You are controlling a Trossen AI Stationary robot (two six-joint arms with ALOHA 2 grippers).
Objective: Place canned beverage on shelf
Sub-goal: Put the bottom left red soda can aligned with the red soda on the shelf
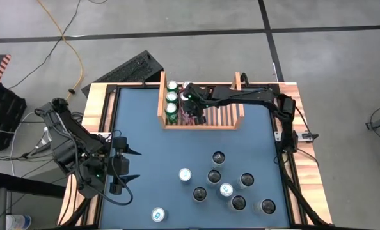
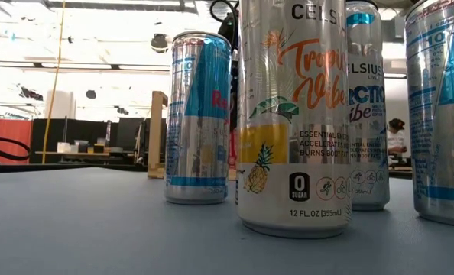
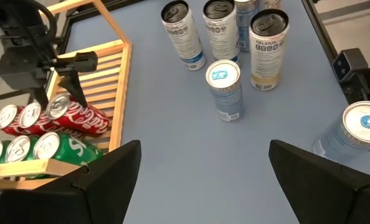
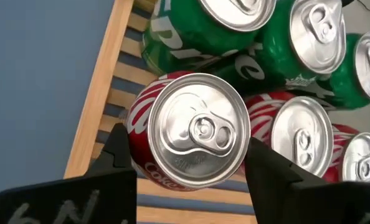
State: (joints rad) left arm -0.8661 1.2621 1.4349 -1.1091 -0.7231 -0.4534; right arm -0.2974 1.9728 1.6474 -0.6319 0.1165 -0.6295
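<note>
- Two hands are showing: the right hand (image 4: 185, 155) is reaching over the shelf (image 1: 201, 125), and the left hand (image 1: 127, 167) is waiting with its fingers wide open and holding nothing at the left side of the desk (image 1: 151, 147).
- The right hand is gripping a red can (image 4: 194, 130), with one finger on each side of it, down inside the shelf.
- This red can is going in at the front of a red row, right next to the low front wall (image 4: 98, 106) of the shelf.
- Green cans (image 1: 171, 97) are already filling the row by the left wall, and two more red cans (image 4: 300, 140) are sitting just behind the held one.
- To do this step well, I think the hand should be setting the can flat on the slats before letting go, because it is looking a bit tilted in the left wrist view.
- Opening the fingers only a little seems wise, since one finger is sitting close to the front wall and the green cans are close on another side.
- Going straight up looks like the safest way out, as nothing is above the hand.
- Most of the shelf to the right is bare, so more rows could be fitting there.
- Many tall cans (image 1: 225, 182) are standing on the desk well away from the shelf, with open blue desk between them.
</note>
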